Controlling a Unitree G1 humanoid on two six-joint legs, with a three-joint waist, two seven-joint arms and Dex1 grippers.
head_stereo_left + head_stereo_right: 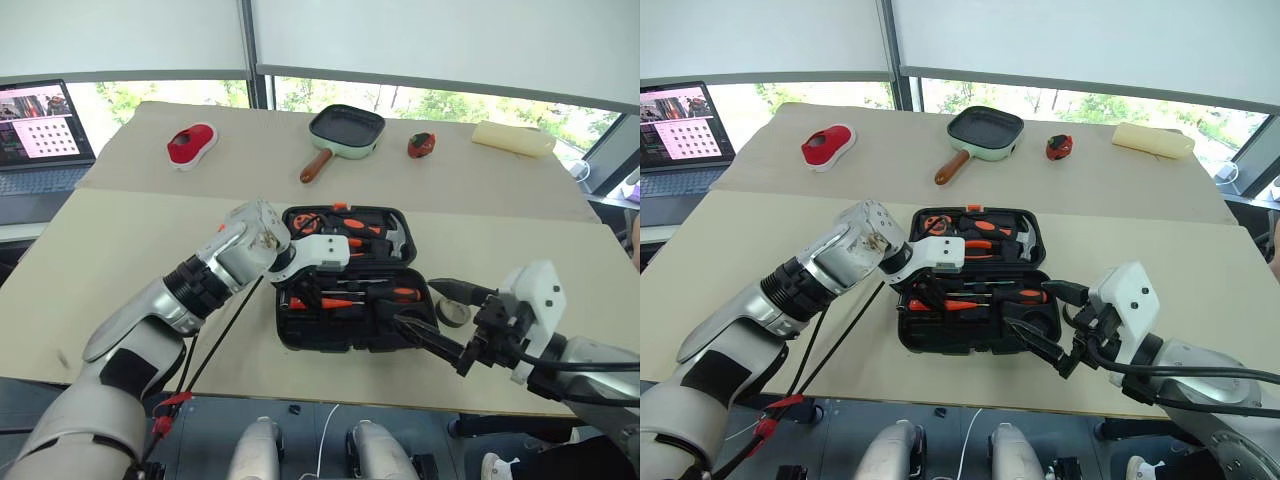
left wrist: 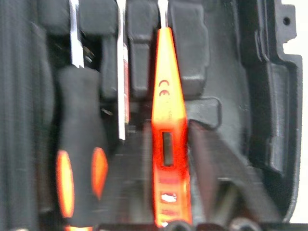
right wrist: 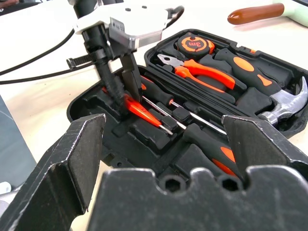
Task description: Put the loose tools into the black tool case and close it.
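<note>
The left gripper [image 3: 126, 98], fingers parted around the orange tester [image 2: 168, 144] (apparently seated), is best lifted straight; the right gripper [image 1: 432, 312], spread, waits at 4 o'clock of the case [image 1: 385, 335].

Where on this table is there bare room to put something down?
Bare: the near-left tabletop between the laptop and the black tool case, and the far-right stretch. Crowded: the case, with the left gripper inside and the tape roll beside it.

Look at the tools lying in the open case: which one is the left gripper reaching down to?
The slim all-orange tool in the black tool case. The left gripper straddles it with fingers apart; the screwdriver beside it has a black handle with orange inlays.
</note>
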